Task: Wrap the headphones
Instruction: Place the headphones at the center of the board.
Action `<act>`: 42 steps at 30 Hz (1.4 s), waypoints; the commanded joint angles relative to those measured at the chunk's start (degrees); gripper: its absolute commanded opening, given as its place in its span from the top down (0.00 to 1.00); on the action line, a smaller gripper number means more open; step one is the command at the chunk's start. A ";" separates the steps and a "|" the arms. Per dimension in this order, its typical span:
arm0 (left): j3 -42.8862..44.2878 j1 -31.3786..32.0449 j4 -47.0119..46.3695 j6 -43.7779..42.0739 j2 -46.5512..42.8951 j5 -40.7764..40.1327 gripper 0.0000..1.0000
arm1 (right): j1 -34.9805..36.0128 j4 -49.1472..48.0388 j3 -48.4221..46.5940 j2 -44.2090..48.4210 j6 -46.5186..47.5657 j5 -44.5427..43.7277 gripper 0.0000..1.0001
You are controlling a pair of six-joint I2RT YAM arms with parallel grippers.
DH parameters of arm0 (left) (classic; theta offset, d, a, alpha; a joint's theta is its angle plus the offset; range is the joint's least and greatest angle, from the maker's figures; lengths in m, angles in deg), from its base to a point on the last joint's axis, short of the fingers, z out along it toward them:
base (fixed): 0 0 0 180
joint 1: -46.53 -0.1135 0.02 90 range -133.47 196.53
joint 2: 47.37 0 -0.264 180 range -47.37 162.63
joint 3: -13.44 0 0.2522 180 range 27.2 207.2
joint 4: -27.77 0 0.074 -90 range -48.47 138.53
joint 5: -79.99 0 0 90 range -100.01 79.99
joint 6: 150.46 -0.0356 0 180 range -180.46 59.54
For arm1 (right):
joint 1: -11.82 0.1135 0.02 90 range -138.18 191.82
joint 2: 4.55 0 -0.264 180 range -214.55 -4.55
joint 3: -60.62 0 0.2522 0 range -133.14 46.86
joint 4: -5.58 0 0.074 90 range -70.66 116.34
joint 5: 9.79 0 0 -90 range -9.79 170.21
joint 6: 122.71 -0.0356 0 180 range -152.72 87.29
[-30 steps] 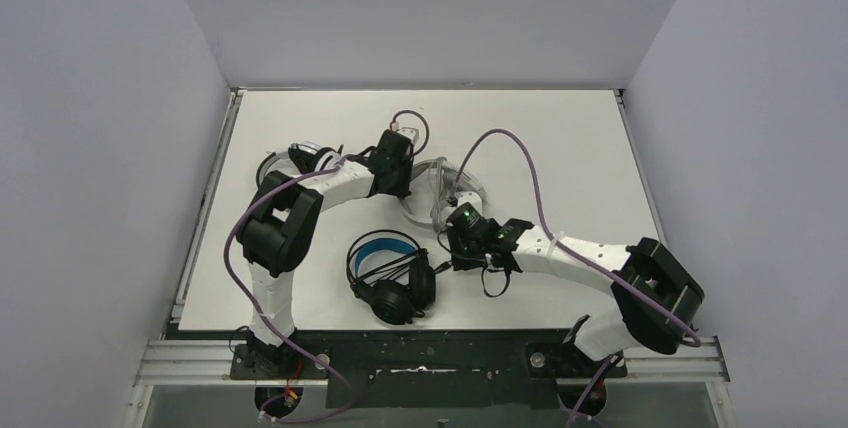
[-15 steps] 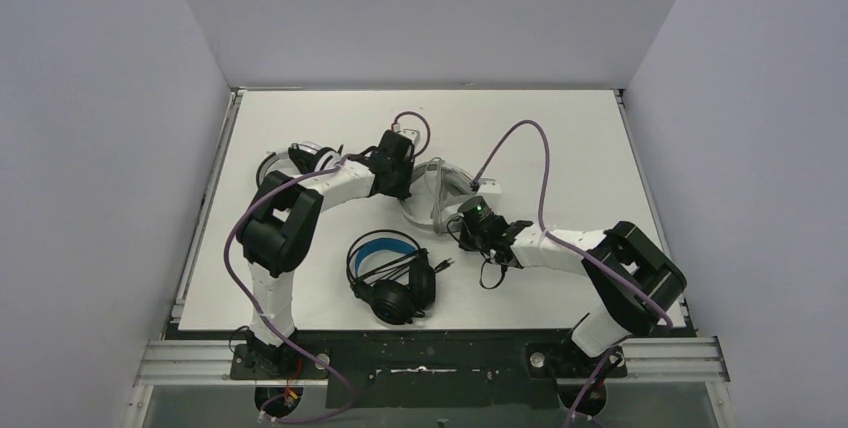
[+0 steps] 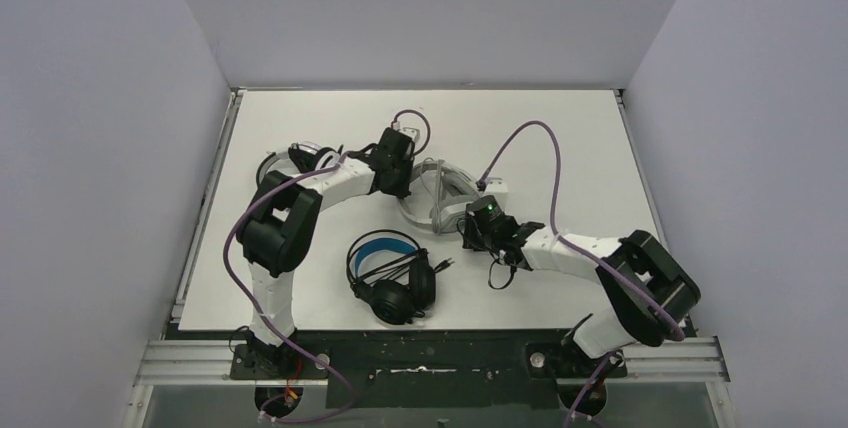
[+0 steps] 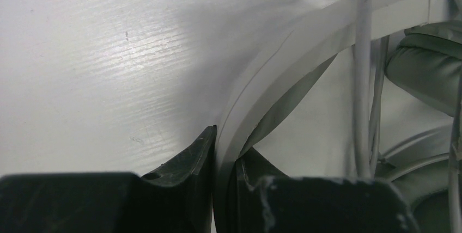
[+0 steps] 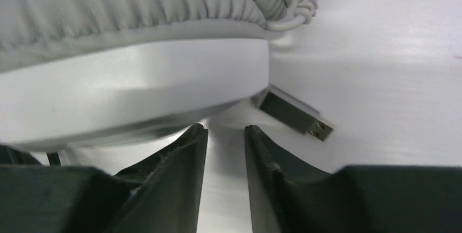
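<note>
A white headset lies mid-table. My left gripper is shut on its curved white headband, pinched between the black fingertips. A pale cable crosses the band beside a grey ear cushion. My right gripper sits low at the headset's ear cup, open by a narrow gap with nothing in it. The cable's USB plug lies on the table just past the right fingertip. The black headset with blue-lined band rests near the front. Another white headset is partly hidden behind the left arm.
The white table is walled by grey panels on both sides and at the back. The black headset's cable end points toward the right arm. Purple arm cables arch over the table.
My right arm has moved up and to the right, closer to the white headset's ear cup. The left arm and the black headset have stayed where they were.
</note>
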 commanded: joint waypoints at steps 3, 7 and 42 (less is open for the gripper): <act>3.03 0.43 1.35 -0.39 -0.49 2.82 1.00 | -1.62 15.30 2.58 14.89 -1.56 5.21 0.53; 3.36 0.34 1.82 0.04 -0.29 2.97 1.00 | -6.83 19.87 3.66 21.61 -1.24 8.48 0.40; 4.46 0.38 4.64 0.63 0.95 3.67 0.97 | -21.20 -11.43 5.08 0.60 -2.24 30.05 0.76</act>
